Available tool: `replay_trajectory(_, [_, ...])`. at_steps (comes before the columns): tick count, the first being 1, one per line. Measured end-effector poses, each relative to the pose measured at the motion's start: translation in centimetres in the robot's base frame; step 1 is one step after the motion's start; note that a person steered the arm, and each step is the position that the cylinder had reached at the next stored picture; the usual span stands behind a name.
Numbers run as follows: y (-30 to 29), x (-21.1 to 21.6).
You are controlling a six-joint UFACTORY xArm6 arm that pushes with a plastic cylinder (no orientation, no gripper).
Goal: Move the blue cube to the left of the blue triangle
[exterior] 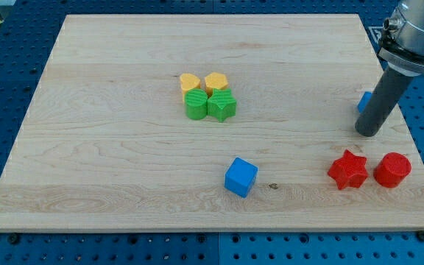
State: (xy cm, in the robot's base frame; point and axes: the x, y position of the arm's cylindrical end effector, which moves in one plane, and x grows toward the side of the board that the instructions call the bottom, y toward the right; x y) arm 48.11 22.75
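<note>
The blue cube lies on the wooden board below the middle, toward the view's bottom. The blue triangle is at the view's right and is mostly hidden behind my rod; only a small blue edge shows. My tip rests on the board just below and right of that blue edge, far to the right of the blue cube.
Two yellow blocks and two green blocks form a tight cluster near the board's middle. A red star and a red round block lie at the lower right, below my tip.
</note>
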Motion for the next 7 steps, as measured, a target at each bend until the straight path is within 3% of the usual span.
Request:
replay_trajectory(3, [0.8,-0.9])
replay_trajectory(6, [-10.4,0.6])
replay_trajectory(7, [-10.4,0.6])
